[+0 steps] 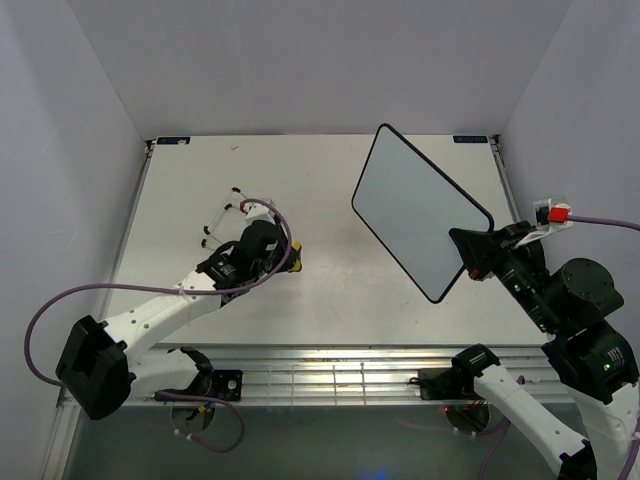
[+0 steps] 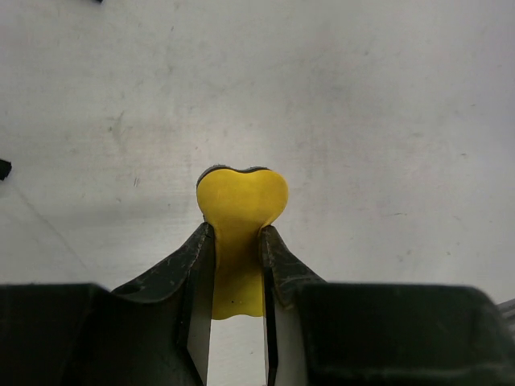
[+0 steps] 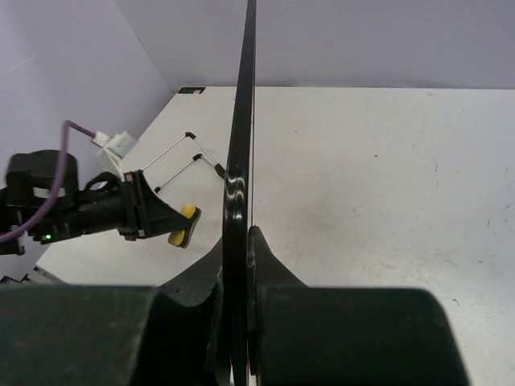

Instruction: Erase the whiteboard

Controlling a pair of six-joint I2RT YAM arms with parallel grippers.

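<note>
Nearest the lens: black fingers of the left tool (image 2: 236,241), clamped shut on the waist of a small yellow peanut-shaped eraser (image 2: 241,197), rounded lobe poking out toward 12 o'clock above the pale grey desk (image 2: 386,121). Seen from overhead, moving slightly left of the middle of the desk, just beside a thin wire stand (image 1: 222,212) lying at its 10 o'clock.

Over at 3 o'clock, right tool (image 3: 239,245) pinched tight on the rim of the flat white rectangular whiteboard with thin black rim and rounded corners (image 1: 415,205), gripped near one corner, tilted up on edge and seemingly lifted off the desk. Upper face plain from above; other face hidden. Well apart from the eraser.

Likely the approach before wiping. To do it well:
- Carry the eraser toward 3 o'clock, clear of the wire stand.
- Meet the board face squarely with the lobe.
- Press lightly, given a one-corner hold that could pivot.
- Wipe in overlapping strokes.
</note>
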